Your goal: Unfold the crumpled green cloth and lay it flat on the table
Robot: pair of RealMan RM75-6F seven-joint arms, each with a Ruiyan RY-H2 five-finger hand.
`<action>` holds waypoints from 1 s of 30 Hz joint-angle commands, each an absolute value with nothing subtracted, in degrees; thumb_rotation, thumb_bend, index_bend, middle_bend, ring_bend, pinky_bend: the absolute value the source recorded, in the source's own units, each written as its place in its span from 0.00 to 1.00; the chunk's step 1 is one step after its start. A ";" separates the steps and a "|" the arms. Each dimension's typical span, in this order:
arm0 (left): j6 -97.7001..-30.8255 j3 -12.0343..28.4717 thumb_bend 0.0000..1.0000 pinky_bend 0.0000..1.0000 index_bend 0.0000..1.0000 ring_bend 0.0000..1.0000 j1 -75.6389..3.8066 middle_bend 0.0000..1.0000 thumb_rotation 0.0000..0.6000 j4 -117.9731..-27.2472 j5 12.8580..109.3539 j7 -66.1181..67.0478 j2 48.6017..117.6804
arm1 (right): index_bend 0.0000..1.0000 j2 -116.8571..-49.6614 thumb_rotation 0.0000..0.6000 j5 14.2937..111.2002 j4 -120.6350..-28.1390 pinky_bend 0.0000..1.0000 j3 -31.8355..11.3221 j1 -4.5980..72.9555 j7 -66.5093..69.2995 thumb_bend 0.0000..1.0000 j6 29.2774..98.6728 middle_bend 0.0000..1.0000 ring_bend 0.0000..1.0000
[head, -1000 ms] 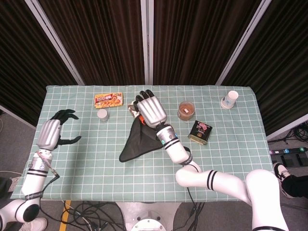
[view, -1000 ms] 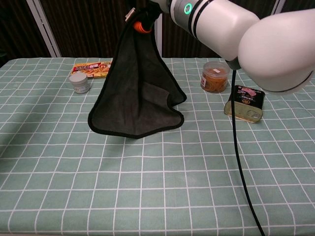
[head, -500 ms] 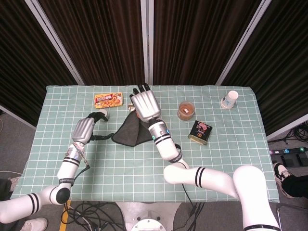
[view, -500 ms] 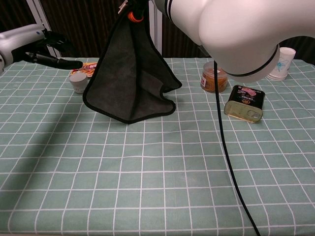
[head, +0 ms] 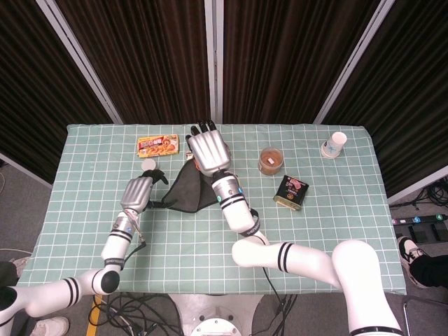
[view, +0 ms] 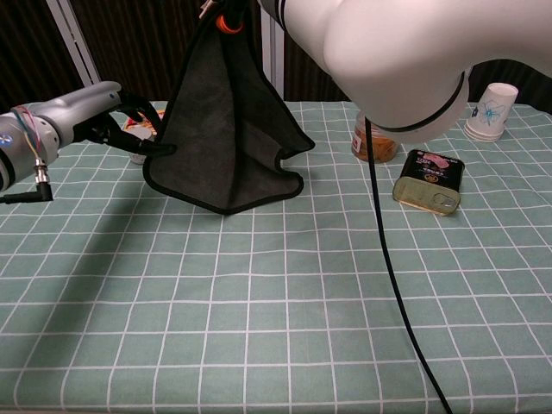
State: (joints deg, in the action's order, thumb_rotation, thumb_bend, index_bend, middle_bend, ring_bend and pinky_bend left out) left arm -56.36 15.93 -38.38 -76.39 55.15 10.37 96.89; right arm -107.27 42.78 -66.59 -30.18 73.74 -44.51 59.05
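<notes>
hanging from the right robot hand (head: 208, 150), the cloth (view: 228, 138) has its edge pinched by the left robot hand (view: 129, 121).

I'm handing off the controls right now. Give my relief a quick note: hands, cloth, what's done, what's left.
Right hand: holds the dark cloth by its top corner, raised; the cloth hangs in folds, its bottom edge near the table.
Left hand: fingers at the cloth's left edge; a firm grip is not clear.
Done: cloth lifted and partly opened.
Left: secure the left edge, spread the cloth, lay it flat on bare table in front, clear of the tin and jar.
</notes>
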 commanded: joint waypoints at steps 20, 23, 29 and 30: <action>-56.33 16.40 0.16 0.34 0.60 0.17 -38.95 0.24 0.83 -71.72 53.74 9.40 101.61 | 0.84 -103.69 1.00 42.29 -72.53 0.19 -27.81 72.32 -43.72 0.48 60.99 0.31 0.16; -56.84 16.84 0.25 0.34 0.64 0.17 -38.67 0.26 0.83 -71.79 54.21 8.12 101.74 | 0.84 -103.15 1.00 42.10 -73.46 0.19 -27.49 71.88 -43.53 0.48 61.27 0.31 0.16; -59.03 16.84 0.48 0.34 0.75 0.21 -37.87 0.37 1.00 -71.46 56.62 6.33 101.82 | 0.84 -101.47 1.00 41.79 -76.60 0.19 -27.20 69.96 -41.27 0.48 61.77 0.31 0.16; -59.21 16.71 0.50 0.34 0.76 0.21 -37.69 0.38 1.00 -71.85 56.96 6.29 101.44 | 0.84 -101.00 1.00 41.89 -77.26 0.19 -27.11 69.52 -40.88 0.48 61.96 0.31 0.16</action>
State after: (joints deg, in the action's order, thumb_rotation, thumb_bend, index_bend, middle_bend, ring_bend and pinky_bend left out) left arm -58.95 16.90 -37.93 -71.57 56.63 6.36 101.76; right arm -101.68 41.89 -76.39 -27.22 70.19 -41.57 61.72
